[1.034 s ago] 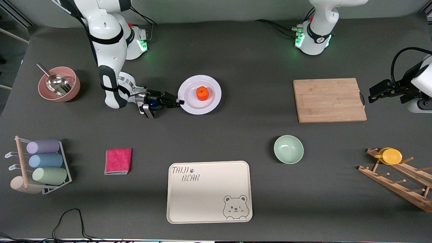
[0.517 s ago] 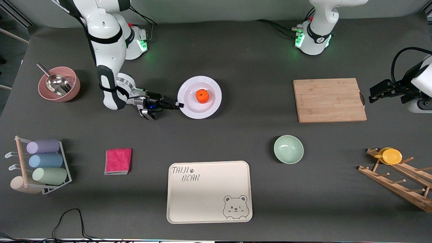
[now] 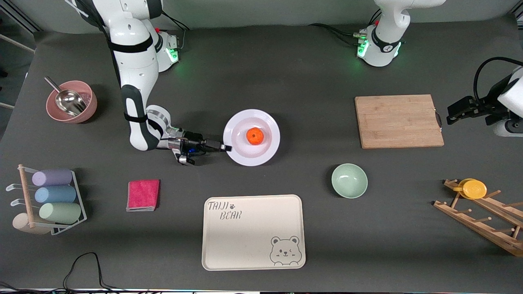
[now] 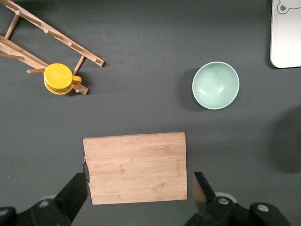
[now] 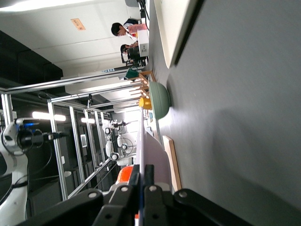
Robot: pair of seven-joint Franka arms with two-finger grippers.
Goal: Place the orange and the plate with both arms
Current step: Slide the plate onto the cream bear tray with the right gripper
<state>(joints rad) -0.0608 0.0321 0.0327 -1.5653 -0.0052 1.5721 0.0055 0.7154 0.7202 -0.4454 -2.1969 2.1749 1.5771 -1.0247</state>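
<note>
The pale lavender-white plate [image 3: 265, 151] is near the middle of the table with the orange [image 3: 255, 136] resting on its centre. My right gripper [image 3: 224, 147] is shut on the plate's rim at the side toward the right arm's end. In the right wrist view the plate [image 5: 153, 148] is seen edge-on between the fingers, with the orange [image 5: 124, 175] beside them. My left gripper [image 4: 140, 188] is open and empty, high over the wooden cutting board [image 4: 136, 167], and waits at the left arm's end [image 3: 451, 113].
The cutting board [image 3: 398, 121] lies toward the left arm's end. A mint-green bowl [image 3: 349, 180] and a cream bear tray [image 3: 253, 232] lie nearer the camera than the plate. A pink cloth [image 3: 143, 194], cup rack [image 3: 51, 200], pink bowl with scoop [image 3: 71, 101] and wooden rack with yellow cup [image 3: 474, 189] stand around.
My right gripper has carried the plate with the orange on it nearer to the front camera and a little toward the left arm's end. The left arm has not moved.
</note>
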